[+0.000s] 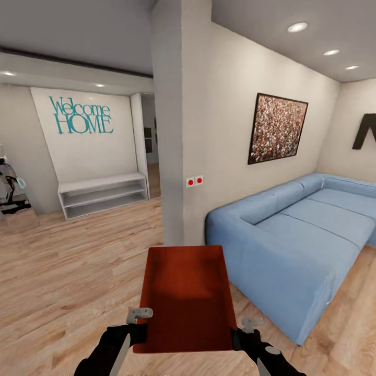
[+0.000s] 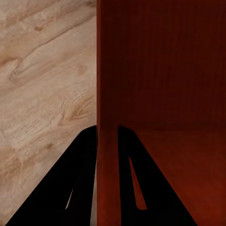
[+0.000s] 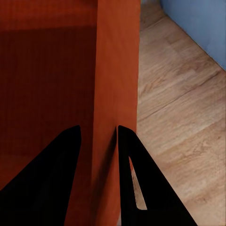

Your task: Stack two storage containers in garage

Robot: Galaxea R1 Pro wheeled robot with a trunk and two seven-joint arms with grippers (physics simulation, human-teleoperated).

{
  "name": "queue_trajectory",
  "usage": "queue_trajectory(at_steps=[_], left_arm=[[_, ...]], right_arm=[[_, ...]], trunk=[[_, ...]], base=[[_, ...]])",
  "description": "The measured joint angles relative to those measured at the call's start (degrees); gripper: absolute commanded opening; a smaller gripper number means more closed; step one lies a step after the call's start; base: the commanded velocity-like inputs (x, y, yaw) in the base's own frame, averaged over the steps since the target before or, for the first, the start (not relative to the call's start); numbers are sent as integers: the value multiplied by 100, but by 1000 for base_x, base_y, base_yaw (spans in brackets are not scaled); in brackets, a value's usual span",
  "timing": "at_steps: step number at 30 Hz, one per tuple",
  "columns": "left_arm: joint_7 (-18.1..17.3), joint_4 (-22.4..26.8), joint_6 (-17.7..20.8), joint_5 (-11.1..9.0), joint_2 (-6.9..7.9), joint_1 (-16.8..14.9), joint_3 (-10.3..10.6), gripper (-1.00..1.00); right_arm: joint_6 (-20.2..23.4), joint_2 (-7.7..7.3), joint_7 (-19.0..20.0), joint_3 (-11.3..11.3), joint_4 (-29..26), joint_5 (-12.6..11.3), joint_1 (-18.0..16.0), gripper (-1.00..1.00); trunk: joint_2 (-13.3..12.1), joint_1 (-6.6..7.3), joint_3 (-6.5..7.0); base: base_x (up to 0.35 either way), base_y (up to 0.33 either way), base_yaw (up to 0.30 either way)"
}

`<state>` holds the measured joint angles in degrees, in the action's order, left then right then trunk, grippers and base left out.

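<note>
With the left gripper (image 1: 137,325) and right gripper (image 1: 245,330) each clamped on a side wall of one storage container (image 1: 185,295) held above the living room's plank floor (image 1: 68,271), carrying is underway, and next comes driving toward the garage.

Open-plan room with plank floor, sofa corner and entry wall

A light wood plank floor (image 1: 78,271) is laid throughout. At four o'clock a pale blue sectional sofa (image 1: 297,235) is set against a white wall, on which a speckled, black-framed picture (image 1: 277,128) is hung at one o'clock and a black letter (image 1: 365,131) at two o'clock. A grey pillar (image 1: 169,120) with two red switches (image 1: 194,181) is seen at twelve o'clock. At ten o'clock a teal "Welcome HOME" sign (image 1: 81,116) is mounted above a low white shelf unit (image 1: 102,194). Recessed ceiling lights (image 1: 297,27) are lit.
</note>
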<state>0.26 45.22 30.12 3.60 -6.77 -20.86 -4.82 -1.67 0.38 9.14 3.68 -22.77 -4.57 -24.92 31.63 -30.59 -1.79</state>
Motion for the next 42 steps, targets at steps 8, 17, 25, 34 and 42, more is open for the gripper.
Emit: queue_trajectory(at_steps=[8, 17, 25, 34, 42], left_arm=[[0, 0, 0, -1, 1, 0, 0, -100], [0, 1, 1, 0, 0, 0, 0, -100], [0, 1, 1, 0, 0, 0, 0, -100], [0, 2, 2, 1, 0, -1, 0, -100], [-1, 4, 3, 3, -1, -1, -1, -100]], right_arm=[[0, 1, -1, 0, 0, 0, 0, -100], [0, 0, 0, 0, 0, 0, 0, -100], [0, 0, 0, 0, 0, 0, 0, -100], [0, 0, 0, 1, 0, -1, -1, -100], [0, 0, 0, 1, -1, -1, -2, -100]], trunk=[[0, 0, 2], [0, 0, 27], [0, 0, 54], [2, 0, 83], [3, 0, 107]], base=[[0, 0, 300], [0, 0, 295], [0, 0, 291], [0, 0, 291], [0, 0, 288]])
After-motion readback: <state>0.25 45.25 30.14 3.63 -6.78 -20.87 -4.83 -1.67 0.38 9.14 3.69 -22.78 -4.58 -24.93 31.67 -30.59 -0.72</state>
